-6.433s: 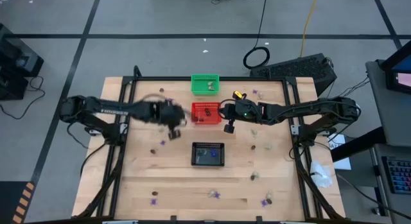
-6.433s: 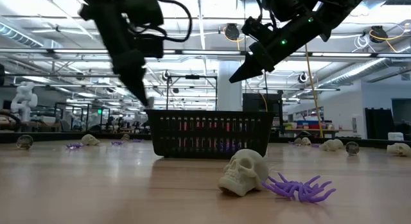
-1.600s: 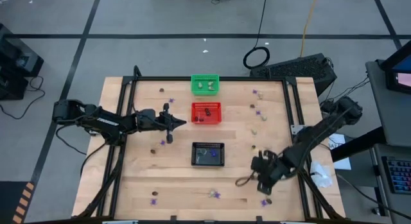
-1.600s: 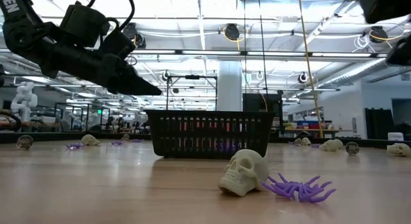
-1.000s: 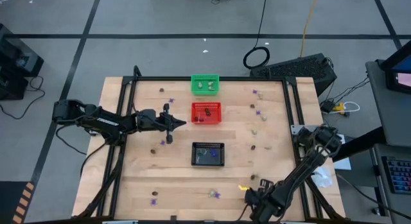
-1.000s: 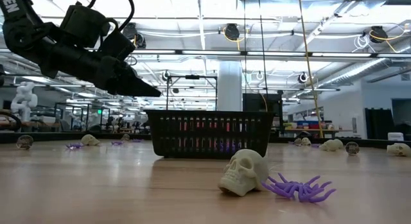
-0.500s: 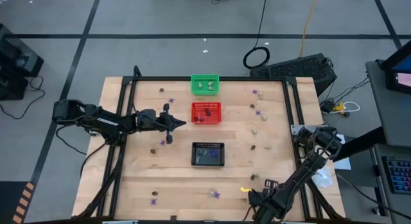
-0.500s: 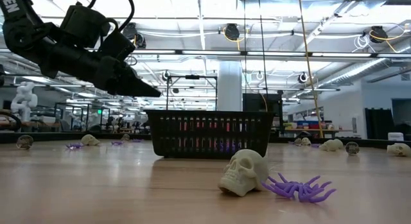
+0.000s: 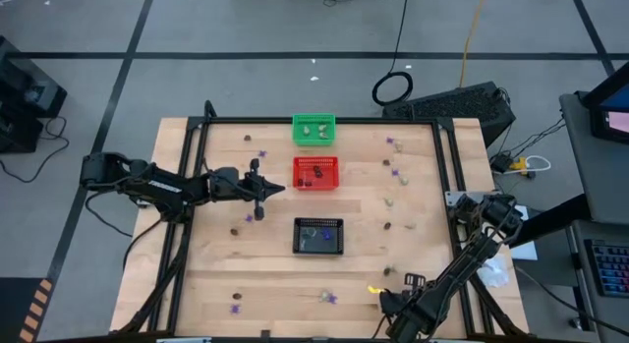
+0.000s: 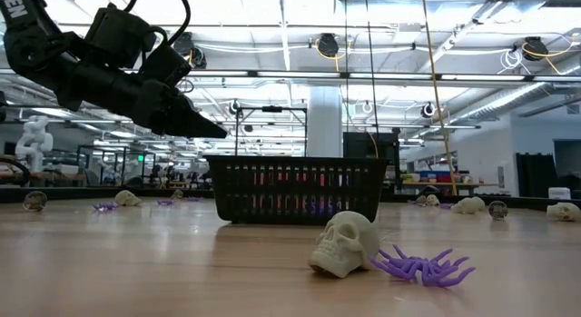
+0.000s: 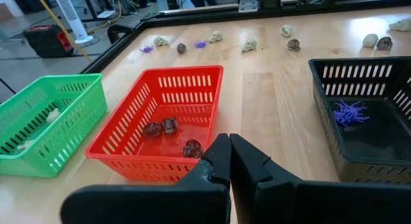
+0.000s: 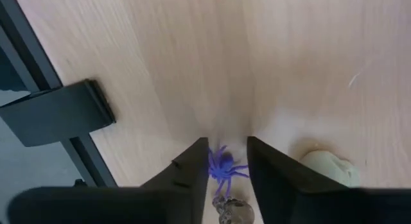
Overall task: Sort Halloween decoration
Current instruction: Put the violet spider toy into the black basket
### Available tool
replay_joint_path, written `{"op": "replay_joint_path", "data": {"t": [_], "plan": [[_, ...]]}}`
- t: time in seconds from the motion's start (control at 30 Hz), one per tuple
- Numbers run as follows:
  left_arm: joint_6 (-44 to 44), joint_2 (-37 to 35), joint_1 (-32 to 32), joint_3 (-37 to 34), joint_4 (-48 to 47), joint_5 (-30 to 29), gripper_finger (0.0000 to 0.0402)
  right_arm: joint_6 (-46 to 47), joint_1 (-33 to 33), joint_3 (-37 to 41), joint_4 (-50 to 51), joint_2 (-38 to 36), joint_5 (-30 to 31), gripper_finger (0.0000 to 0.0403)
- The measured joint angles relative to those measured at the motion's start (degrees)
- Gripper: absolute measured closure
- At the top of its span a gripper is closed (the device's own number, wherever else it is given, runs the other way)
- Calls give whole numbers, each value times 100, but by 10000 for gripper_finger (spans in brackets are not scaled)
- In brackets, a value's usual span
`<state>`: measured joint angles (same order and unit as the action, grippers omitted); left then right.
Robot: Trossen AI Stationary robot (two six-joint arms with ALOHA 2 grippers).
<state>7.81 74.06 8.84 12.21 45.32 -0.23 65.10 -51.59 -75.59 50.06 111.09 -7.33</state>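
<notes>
purple, spiky and many-legged, a tiny spider trinket [image 12: 224, 165] lies on the pale wooden table [image 9: 275, 284] at its near right corner, between the right gripper's [image 12: 226, 161] two dark fingers, which stand a little apart on either side of it, not visibly touching. just beside it lie a dark brown trinket [image 12: 232, 208] and a pale cream one [image 12: 329, 165]. more little skulls and spiders are scattered over the table; a cream skull [image 10: 344, 243] and a purple spider [image 10: 423, 263] sit close to the low camera. the left gripper [image 11: 228, 146] hovers near the red basket [image 11: 164, 118], fingers pressed together, holding nothing. brown pieces lie in the red basket, cream ones in the green basket [image 11: 45, 121], purple in the black basket [image 11: 366, 115].
</notes>
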Motion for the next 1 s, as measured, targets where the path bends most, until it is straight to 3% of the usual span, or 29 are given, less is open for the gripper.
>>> {"op": "replay_joint_path", "data": {"t": [0.27, 0.5, 0.77, 1.0], "plan": [[-2, 0, 2, 0, 0, 0, 402, 0, 15, 0, -5, -2, -17, 398], [-2, 0, 2, 0, 0, 0, 402, 20, 40, -153, 19, -2, 60, 402], [2, 0, 0, 0, -76, 0, 402, -42, 111, -827, 532, -4, 1013, 402], [2, 0, 0, 0, -77, 0, 402, -452, 571, -879, 500, -7, 1772, 403]]}}
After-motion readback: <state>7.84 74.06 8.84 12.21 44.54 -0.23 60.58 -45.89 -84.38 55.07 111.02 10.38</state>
